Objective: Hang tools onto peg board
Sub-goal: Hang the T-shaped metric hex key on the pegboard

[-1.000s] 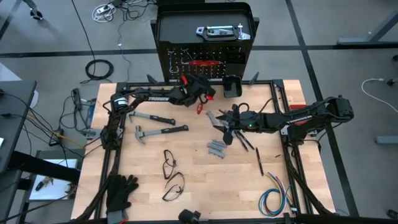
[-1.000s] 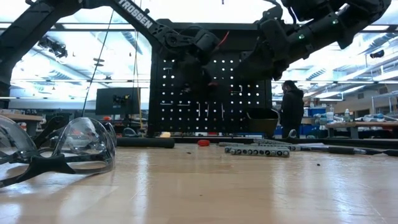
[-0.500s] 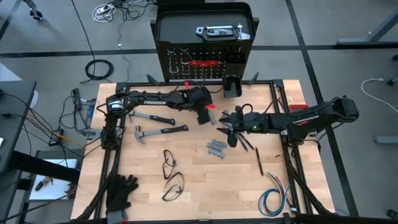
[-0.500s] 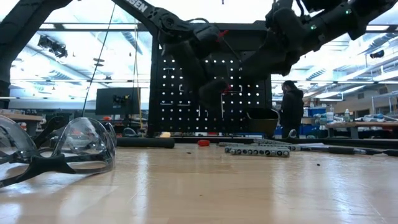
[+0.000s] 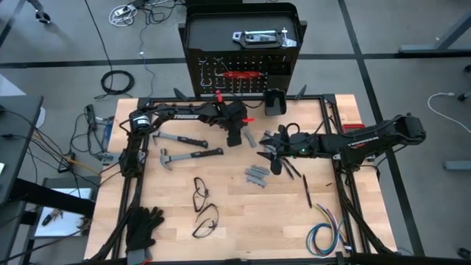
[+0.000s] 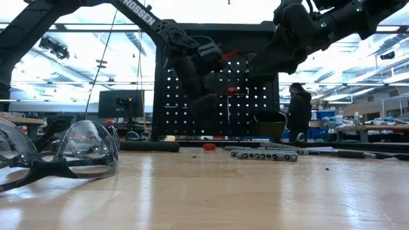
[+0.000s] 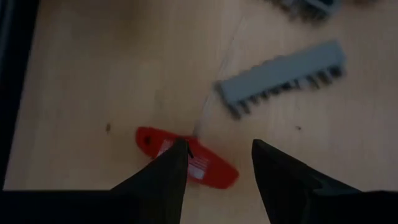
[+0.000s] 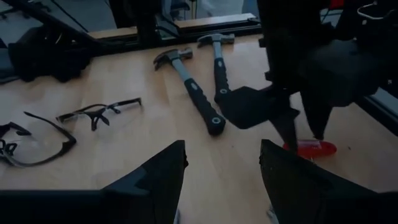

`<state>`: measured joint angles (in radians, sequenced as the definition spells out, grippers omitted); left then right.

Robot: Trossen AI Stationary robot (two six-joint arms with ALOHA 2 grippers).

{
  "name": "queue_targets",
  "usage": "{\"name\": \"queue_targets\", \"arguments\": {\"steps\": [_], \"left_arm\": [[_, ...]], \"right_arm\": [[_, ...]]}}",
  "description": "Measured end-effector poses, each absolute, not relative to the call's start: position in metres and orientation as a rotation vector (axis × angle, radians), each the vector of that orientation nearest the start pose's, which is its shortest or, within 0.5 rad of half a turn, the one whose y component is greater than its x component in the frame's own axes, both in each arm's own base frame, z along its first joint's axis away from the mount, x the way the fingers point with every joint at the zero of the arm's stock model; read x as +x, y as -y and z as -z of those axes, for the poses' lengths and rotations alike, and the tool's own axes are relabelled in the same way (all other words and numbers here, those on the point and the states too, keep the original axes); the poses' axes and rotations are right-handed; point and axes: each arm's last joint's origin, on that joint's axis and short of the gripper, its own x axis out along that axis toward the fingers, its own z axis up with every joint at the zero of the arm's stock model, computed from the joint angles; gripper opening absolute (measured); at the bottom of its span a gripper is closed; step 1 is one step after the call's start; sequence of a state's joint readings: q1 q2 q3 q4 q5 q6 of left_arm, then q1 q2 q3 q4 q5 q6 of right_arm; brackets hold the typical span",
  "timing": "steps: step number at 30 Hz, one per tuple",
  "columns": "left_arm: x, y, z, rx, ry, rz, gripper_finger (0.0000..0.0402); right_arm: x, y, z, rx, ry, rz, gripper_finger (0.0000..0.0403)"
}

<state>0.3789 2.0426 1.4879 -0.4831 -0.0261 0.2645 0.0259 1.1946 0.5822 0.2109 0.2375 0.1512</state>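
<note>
Red-handled tool [image 7: 186, 163] lay flat on the wooden table [image 5: 235, 221], near the back edge just in front of the peg board [image 5: 239, 77]. Left gripper [image 7: 214, 165] hung directly above that tool, fingers spread apart, one finger [image 7: 163, 177] overlapping the red handle in the left wrist view; contact could not be confirmed. Grey toothed bar [image 7: 280, 78] lay close beside the red tool on the wood. Two hammers [image 8: 193, 84] lay side by side toward the left half of the table, well apart from the board. Right gripper [image 8: 221, 171] sat high over the table's middle, fingers spread and holding nothing, aimed toward the left gripper. Safety glasses [image 8: 99, 112] lay on the wood nearer the front. Another red-handled tool [image 5: 241, 74] hung on the peg board.
</note>
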Motion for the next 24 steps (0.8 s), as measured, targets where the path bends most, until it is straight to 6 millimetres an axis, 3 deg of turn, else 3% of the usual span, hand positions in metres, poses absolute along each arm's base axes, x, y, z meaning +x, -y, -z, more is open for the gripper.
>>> {"name": "queue_targets", "arguments": {"steps": [5, 13, 20, 24], "left_arm": [[0.398, -0.168, -0.168, -0.08, -1.057, -0.323, 0.0176], [0.401, -0.166, -0.153, -0.077, -1.096, -0.496, 0.0182], [0.399, -0.164, -0.153, -0.196, -1.103, -0.485, 0.0187], [0.396, -0.16, -0.153, -0.236, -1.149, -0.392, 0.0174]], "right_arm": [[0.247, 0.001, -0.22, 0.081, -0.379, 0.237, 0.0211], [0.247, 0.001, -0.221, 0.082, -0.372, 0.236, 0.021], [0.247, 0.001, -0.221, 0.08, -0.366, 0.23, 0.021], [0.247, 0.0, -0.221, 0.079, -0.37, 0.228, 0.021]]}}
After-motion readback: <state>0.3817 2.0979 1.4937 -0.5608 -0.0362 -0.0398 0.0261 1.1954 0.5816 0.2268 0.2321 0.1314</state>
